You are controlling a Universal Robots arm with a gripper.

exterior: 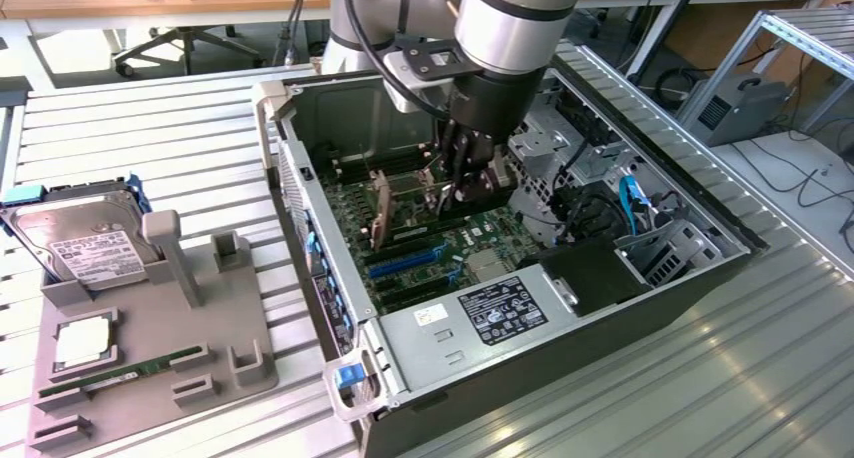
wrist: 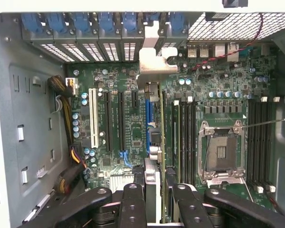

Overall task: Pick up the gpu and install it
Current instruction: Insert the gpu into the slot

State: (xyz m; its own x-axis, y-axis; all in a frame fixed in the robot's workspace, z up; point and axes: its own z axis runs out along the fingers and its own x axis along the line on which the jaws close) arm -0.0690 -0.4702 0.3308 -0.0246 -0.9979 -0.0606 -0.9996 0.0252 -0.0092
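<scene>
Step in hand: installing; the gpu (wrist: 154,142) is inside the open computer case (exterior: 694,228), above the motherboard (wrist: 223,90).
Gripper (wrist: 156,197): the jaws are closed on the gpu's upper edge and hold the card on edge.
Gpu position: its metal bracket (wrist: 152,59) is still short of the rear slot openings; the card lies along the blue slot (wrist: 147,123).
Next move, my judgement: it needs a move towards the rear openings, then a straight push down, with the card edge lined up with the slot.
The card is not yet seated.
Outside the case: hard drive (exterior: 80,243) on the grey holder (exterior: 160,348).
</scene>
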